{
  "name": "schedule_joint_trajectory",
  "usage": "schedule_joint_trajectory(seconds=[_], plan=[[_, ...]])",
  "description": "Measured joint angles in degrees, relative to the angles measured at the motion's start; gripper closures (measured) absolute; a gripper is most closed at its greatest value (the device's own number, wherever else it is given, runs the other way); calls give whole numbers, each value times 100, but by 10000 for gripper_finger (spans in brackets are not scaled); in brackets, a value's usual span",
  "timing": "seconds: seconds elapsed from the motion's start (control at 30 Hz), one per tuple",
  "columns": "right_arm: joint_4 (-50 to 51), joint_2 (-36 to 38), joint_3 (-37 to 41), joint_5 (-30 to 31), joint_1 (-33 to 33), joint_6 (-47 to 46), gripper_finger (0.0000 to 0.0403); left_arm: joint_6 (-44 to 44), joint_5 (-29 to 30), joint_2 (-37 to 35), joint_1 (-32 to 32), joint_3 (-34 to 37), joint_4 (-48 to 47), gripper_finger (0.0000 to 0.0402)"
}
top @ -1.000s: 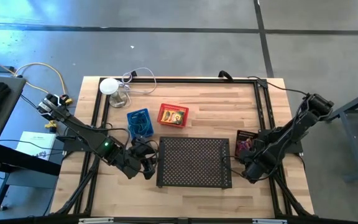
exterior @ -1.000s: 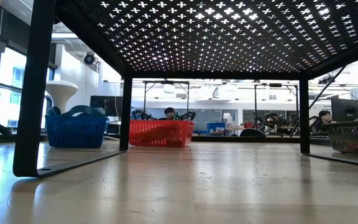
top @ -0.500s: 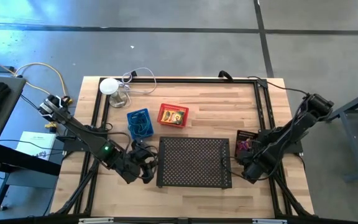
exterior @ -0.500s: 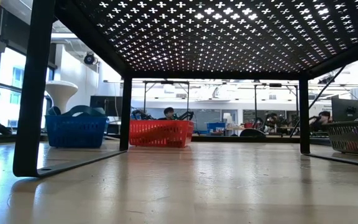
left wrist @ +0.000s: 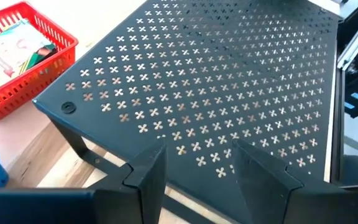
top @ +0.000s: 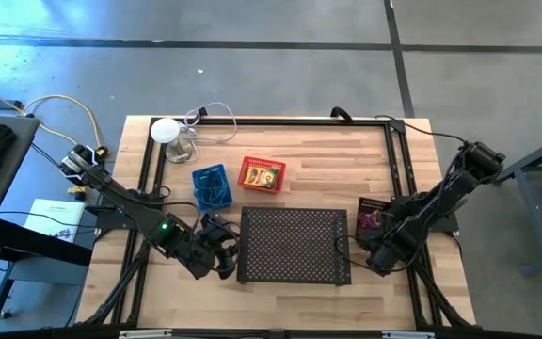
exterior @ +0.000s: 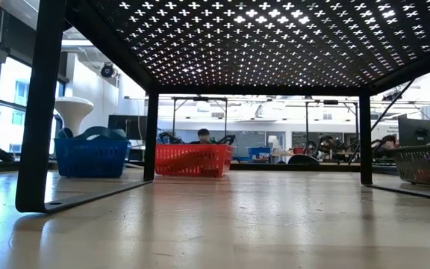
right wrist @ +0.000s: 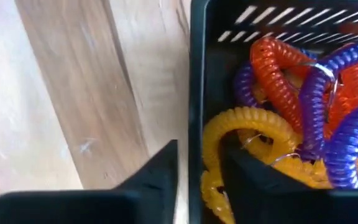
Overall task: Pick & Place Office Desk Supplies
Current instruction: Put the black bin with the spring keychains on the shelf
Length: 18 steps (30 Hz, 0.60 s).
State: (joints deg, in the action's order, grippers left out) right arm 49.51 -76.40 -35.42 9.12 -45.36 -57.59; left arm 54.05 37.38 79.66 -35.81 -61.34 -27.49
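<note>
On the table's left side, the left gripper (top: pixel 222 256) hovers with its fingers (left wrist: pixel 149 171) apart and empty, just beside the left edge of the black perforated tray (top: pixel 294 245). Behind it sit the blue basket (top: pixel 211 186) and the red basket (top: pixel 262 174), which holds a crayon box (left wrist: pixel 4 46). Farther right, the right gripper (right wrist: pixel 199 167) straddles the wall of the black basket (top: pixel 373 216), fingers narrowly parted around the rim, above yellow, orange and purple coiled loops (right wrist: pixel 303 118).
</note>
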Motion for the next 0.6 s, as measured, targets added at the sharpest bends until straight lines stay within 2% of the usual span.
schedule_joint_trajectory(seconds=[0.1, 0.17, 0.37, 0.6], plan=[[14, 0, -4, -86, 0, 83, 369, -1, -1, 0, 0, 0, 57, 230], [65, 0, -10, -166, 0, 94, 392, -1, -1, 0, 0, 0, 86, 230], [703, -2, -352, -247, 0, -273, 400, -1, -1, 0, 0, 0, 79, 230], [1526, -3, -1283, -195, -2, -283, 400, -3, -3, 0, 0, 0, 79, 230]])
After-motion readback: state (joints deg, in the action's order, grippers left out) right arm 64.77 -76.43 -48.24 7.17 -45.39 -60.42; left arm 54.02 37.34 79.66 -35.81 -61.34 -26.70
